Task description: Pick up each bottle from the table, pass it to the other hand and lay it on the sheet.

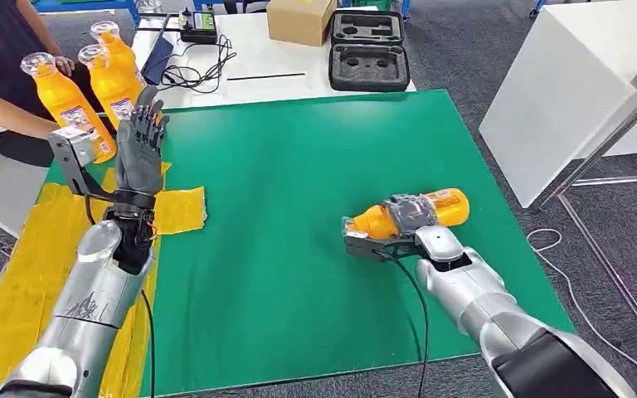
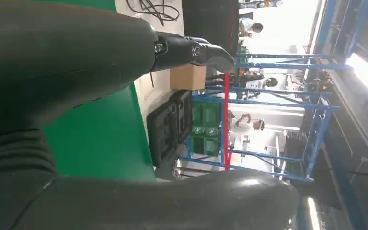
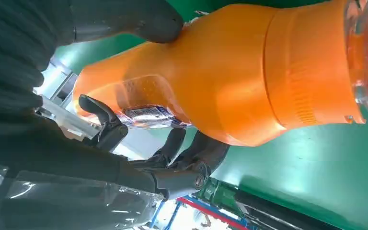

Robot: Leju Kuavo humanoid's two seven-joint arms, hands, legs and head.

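Sideways, the orange bottle (image 1: 419,211) lies in the right hand (image 1: 408,214).

Head view: bright, even overhead light, soft faint shadows on the green desk (image 1: 299,249), sharp focus. Left wrist view: the near hand (image 2: 52,72) is dark and blurred; the background windows are blown out white. Right wrist view: the close orange bottle (image 3: 230,81) is soft, with glare on its clear end.
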